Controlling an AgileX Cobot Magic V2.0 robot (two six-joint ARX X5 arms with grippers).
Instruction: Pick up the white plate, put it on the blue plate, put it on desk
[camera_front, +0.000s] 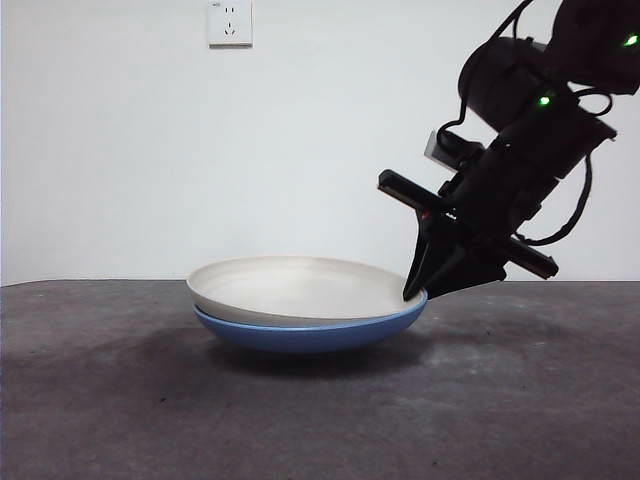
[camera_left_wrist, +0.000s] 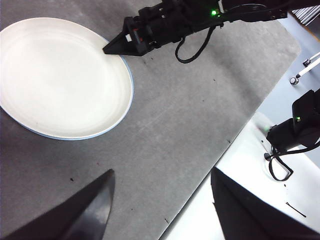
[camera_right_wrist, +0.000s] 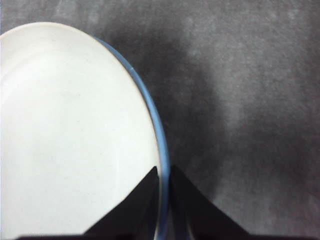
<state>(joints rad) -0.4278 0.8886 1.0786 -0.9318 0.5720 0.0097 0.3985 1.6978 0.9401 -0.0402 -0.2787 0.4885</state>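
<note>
**A:** How many plates do you count?

**B:** Two, stacked. One wide, shallow, cream-white matte plate (camera_front: 300, 285) sits nested inside one glossy blue round plate (camera_front: 310, 335) of about the same size, so only a thin blue rim shows around the white one from above. The stack is held by its rim just above the dark grey-brown speckled surface (camera_front: 100, 400), roughly in the middle of the front view.

**A:** And your fingers?

**B:** Two sets. My right fingers (camera_right_wrist: 162, 187) are down at the rim of the stack, nearly pressed together, with the rim running into the narrow slit between them; one tip lies over the white plate, the other outside the blue edge. In the front view that gripper (camera_front: 418, 290) comes in steeply from the upper right and meets the right-hand edge of the plates. My left fingers (camera_left_wrist: 160, 200) are spread wide, holding nothing, high above the surface and well apart from the plates.

**A:** Room to move?

**B:** Bare surface lies all around the stack. From my left wrist I see the surface's rounded edge (camera_left_wrist: 240, 125) well away from the plates, with a pale floor (camera_left_wrist: 250, 180) beyond it.

**A:** Anything else around?

**B:** A white wall (camera_front: 120, 150) behind, with one socket plate (camera_front: 229, 22) high up. Near the stack, only my own right arm (camera_left_wrist: 170, 22), with its cables, reaches over the plate rim.
</note>
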